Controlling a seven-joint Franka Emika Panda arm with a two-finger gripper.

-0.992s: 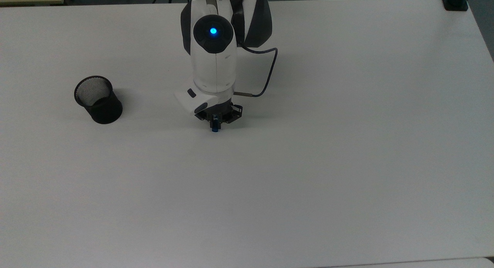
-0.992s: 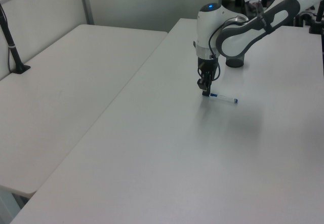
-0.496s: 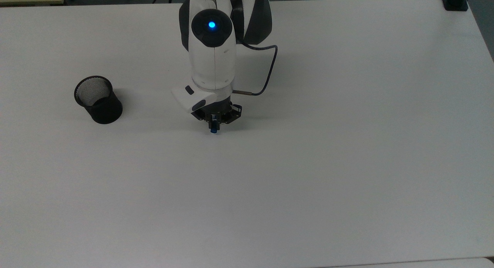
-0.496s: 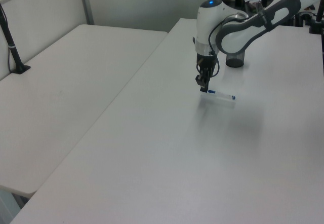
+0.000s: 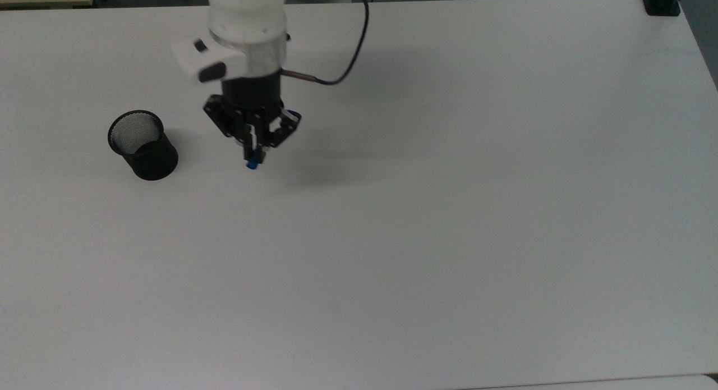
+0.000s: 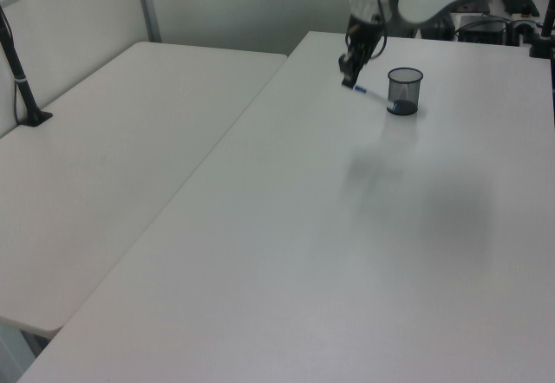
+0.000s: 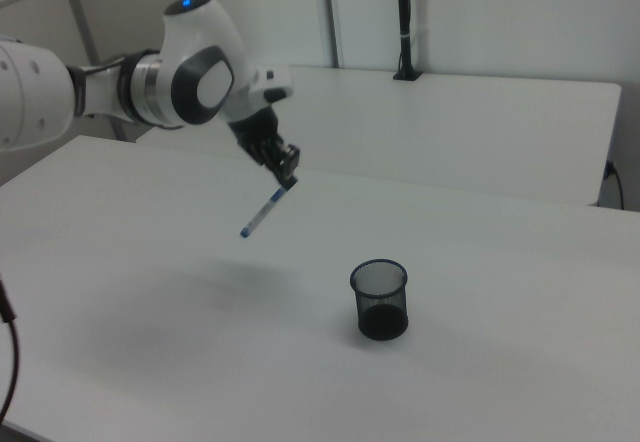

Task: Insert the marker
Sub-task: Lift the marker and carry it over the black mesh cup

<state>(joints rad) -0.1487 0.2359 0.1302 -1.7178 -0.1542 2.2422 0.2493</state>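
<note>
High above the counter (image 5: 449,238), beside the cup (image 5: 143,146), the jaws (image 7: 285,177) pinch the marker (image 7: 262,212) by one end, hanging tilted. Lowered aslant, it may catch the rim and topple the cup.

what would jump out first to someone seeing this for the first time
The robot's hand holds a slim white marker slanting in mid-air, well above the white table. A black mesh cup stands alone and upright on the table, toward the right view's right of the marker.
</note>
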